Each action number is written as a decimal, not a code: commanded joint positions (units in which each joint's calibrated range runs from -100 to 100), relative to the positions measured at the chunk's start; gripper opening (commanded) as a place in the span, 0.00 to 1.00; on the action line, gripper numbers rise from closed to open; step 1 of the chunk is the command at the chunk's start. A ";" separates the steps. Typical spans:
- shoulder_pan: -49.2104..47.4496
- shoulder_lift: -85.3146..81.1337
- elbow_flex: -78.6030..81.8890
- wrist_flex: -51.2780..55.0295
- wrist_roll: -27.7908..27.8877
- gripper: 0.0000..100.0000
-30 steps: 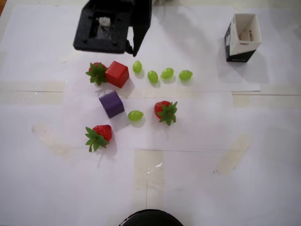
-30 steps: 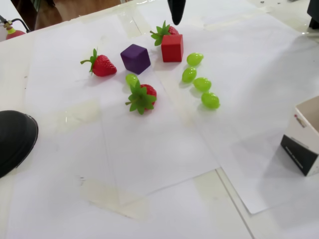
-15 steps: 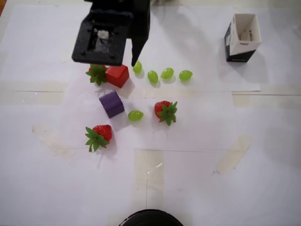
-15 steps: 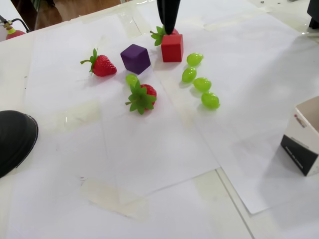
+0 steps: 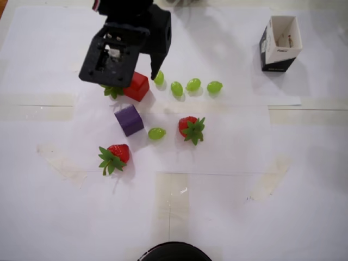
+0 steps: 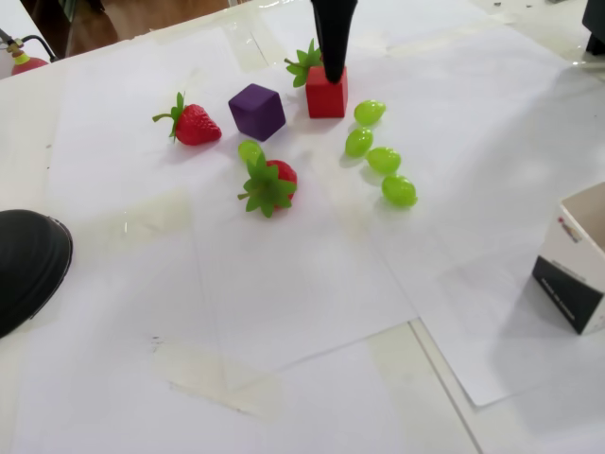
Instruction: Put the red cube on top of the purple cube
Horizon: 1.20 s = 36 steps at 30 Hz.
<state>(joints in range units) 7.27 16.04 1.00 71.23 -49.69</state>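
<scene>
Going left to right in the overhead view: a plastic strawberry with green leaves (image 5: 113, 89) sits touching the small bright-red cube (image 5: 138, 87), so that side looks tight for a finger. The black gripper (image 5: 154, 73) hangs right over the cube, one finger tip (image 6: 333, 68) down at its top edge; can't tell how far apart the fingers are. The dark-purple cube (image 5: 129, 120) sits near, below it on the white paper-covered worktop (image 5: 228, 206). A row of green grapes (image 5: 187, 86) crowds the right.
</scene>
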 commanded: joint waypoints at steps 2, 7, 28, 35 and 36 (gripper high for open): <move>1.34 -1.51 0.73 -2.19 0.10 0.21; 2.07 -1.08 0.73 -3.01 0.68 0.21; 1.41 3.48 2.64 -6.52 2.30 0.21; 1.48 4.25 1.91 -6.03 2.93 0.21; 1.56 4.25 1.73 -5.78 2.93 0.21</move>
<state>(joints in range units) 8.54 21.22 3.80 65.61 -47.01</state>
